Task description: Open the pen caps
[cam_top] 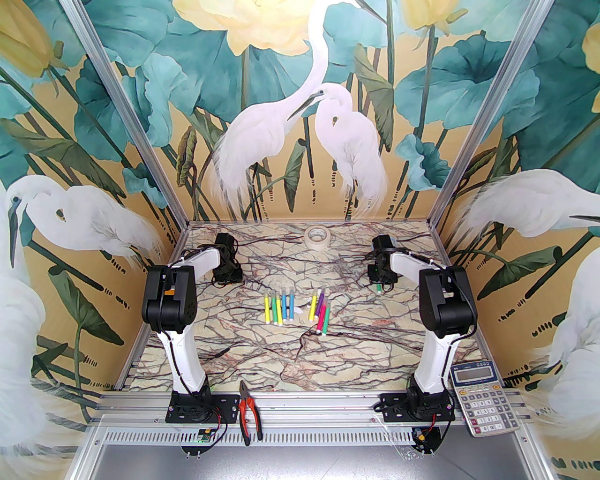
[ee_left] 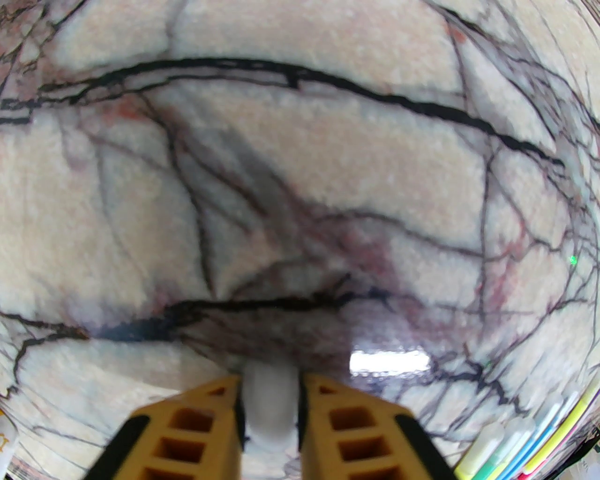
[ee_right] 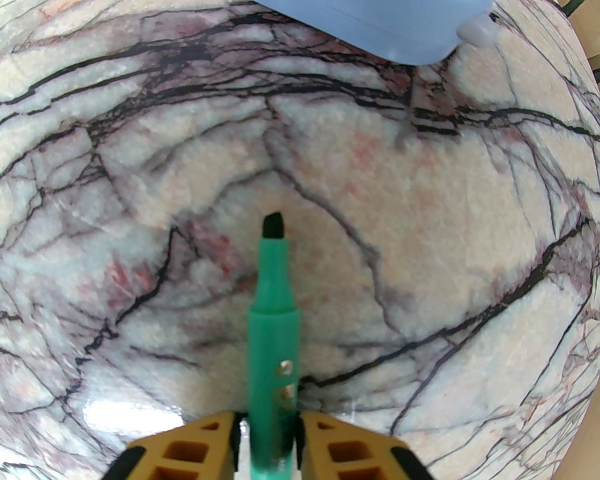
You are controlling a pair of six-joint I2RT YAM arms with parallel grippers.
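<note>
A tape roll (cam_top: 318,234) lies at the marble surface's (cam_top: 290,356) far edge; red-handled pliers (cam_top: 248,415) and a calculator (cam_top: 485,398) rest at its near edge.

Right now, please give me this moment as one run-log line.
left gripper: shut on pale pen cap | right gripper: green marker between its fingers, tip bare, grip unclear | step: this cap off

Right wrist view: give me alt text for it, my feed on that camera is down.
The right gripper holds a green marker between its fingers, cap off, its dark chisel tip bare and pointing away above the veined marble tabletop. A pale blue object crosses the top edge.
</note>
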